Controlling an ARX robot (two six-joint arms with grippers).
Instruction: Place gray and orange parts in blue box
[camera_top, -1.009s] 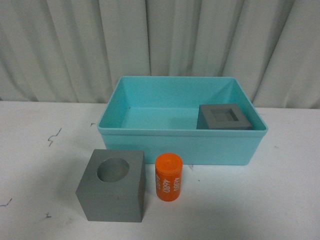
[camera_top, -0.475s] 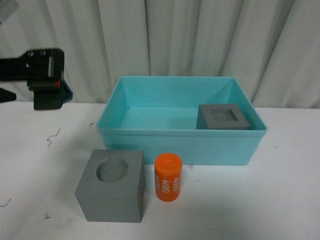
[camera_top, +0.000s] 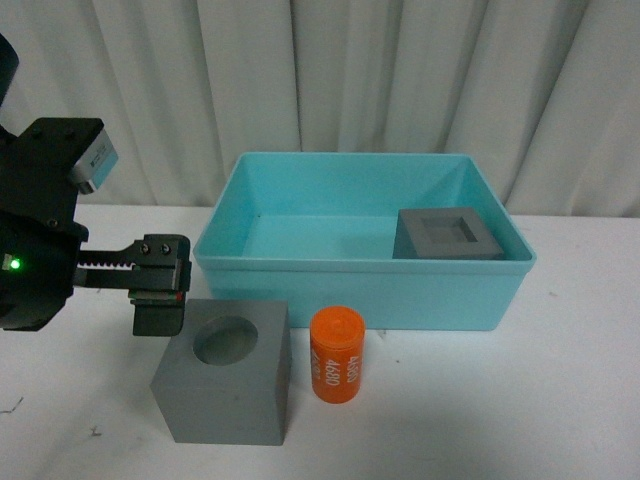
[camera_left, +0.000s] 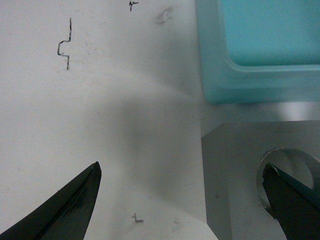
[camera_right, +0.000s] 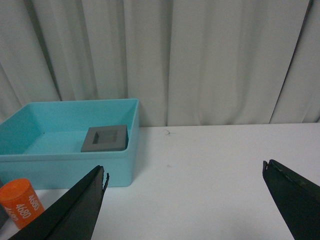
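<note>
A gray cube with a round recess (camera_top: 225, 385) stands on the white table near the front. An orange cylinder with white digits (camera_top: 337, 354) stands just to its right. Behind them is the blue box (camera_top: 360, 266), holding a gray cube with a square recess (camera_top: 447, 235) at its right end. My left gripper (camera_top: 158, 318) hangs open at the round-recess cube's far left top corner. In the left wrist view the gripper (camera_left: 181, 171) straddles that cube's (camera_left: 240, 170) edge, one fingertip over the recess. My right gripper (camera_right: 184, 170) is open over bare table, the blue box (camera_right: 65, 167) and orange cylinder (camera_right: 19, 202) off to one side.
Pale curtains (camera_top: 400, 80) hang behind the table. Small dark pen marks (camera_left: 65, 45) dot the white tabletop to the left of the box. White table surface (camera_right: 215, 165) stretches to the right of the box.
My left arm has come into the front view from the upper left and dropped down to the round-recess cube's far left corner. The cubes, cylinder and box have not moved.
</note>
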